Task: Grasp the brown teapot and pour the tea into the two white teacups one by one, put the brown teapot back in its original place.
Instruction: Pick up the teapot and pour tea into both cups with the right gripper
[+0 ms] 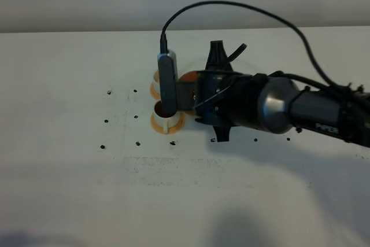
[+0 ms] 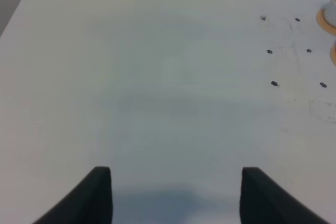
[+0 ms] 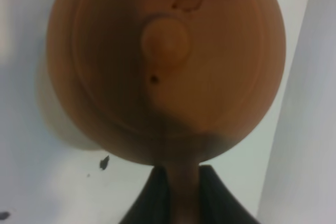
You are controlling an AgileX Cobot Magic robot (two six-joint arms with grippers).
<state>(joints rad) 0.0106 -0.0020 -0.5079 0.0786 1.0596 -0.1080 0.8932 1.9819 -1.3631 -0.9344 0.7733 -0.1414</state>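
Observation:
The brown teapot (image 3: pixel 164 66) fills the right wrist view, lid and knob facing the camera. My right gripper (image 3: pixel 184 195) is shut on its stubby handle. From above, the teapot (image 1: pixel 188 79) is held upright, just right of the two white teacups. The near cup (image 1: pixel 167 121) stands on an orange coaster with dark brown showing at its top. The far cup (image 1: pixel 156 79) is mostly hidden behind the wrist camera. The original place is hidden by the arm. My left gripper (image 2: pixel 176 198) stands open over bare table, far from the cups.
The right arm (image 1: pixel 289 108) stretches in from the right edge with a black cable looping above it. Several small black marks (image 1: pixel 107 121) dot the white table around the cups. Orange coaster edges (image 2: pixel 325 18) show at the border of the left wrist view.

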